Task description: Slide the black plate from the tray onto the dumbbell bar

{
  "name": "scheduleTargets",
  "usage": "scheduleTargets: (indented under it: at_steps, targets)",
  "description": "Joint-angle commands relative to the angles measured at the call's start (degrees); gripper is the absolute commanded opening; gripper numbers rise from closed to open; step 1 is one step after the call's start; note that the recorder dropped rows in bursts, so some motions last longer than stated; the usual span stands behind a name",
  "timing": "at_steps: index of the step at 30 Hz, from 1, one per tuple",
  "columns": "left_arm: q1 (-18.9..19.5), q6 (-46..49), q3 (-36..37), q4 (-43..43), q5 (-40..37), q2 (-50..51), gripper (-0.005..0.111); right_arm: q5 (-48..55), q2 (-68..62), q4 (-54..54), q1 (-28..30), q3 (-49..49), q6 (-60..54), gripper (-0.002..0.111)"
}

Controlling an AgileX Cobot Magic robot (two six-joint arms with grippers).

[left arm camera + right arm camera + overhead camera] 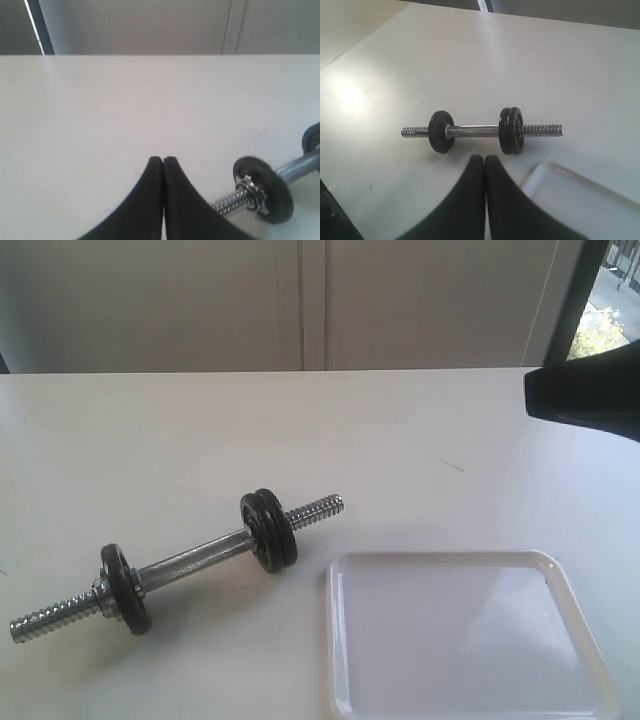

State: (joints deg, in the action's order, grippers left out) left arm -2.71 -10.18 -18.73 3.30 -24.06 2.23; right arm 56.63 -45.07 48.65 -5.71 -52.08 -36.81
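The dumbbell bar [195, 562] lies slantwise on the white table. A single black disc [125, 588] sits near its left threaded end, and a pair of black plates [268, 530] stands side by side near the right threaded end. The white tray [450, 640] to the right of the bar holds no disc. My right gripper [485, 158] is shut with nothing in it, hanging short of the bar [475, 131] and beside the tray's corner [545, 175]. My left gripper [163, 159] is shut and holds nothing, close to the bar's single-disc end [265, 192].
A black part of the right arm [585, 390] juts in at the exterior view's upper right. The table's far edge meets a pale wall. The tray reaches the near edge of the exterior view.
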Motion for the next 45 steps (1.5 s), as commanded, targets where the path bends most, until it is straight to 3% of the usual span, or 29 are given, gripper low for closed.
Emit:
scheduleTargets:
  at_steps: [1,11,16,31,45]
  targets:
    - [0.00,-0.53,10.27,-1.08,6.41,-2.23,0.000,0.06,0.32,0.35,0.34,0.31,0.06,0.000]
    - [0.09,-0.48,18.65,-3.63,9.23,-2.23,0.000,0.20,0.32,0.35,0.34,0.31,0.06,0.000]
    - [0.09,-0.32,18.73,-6.26,12.46,-2.23,0.000,0.20,0.32,0.35,0.34,0.31,0.06,0.000]
    - [0.33,-0.32,18.73,-6.26,12.46,-2.23,0.000,0.20,0.32,0.35,0.34,0.31,0.06,0.000]
    - [3.27,-0.32,18.73,-6.26,12.46,-2.23,0.000,0.20,0.32,0.35,0.34,0.31,0.06,0.000]
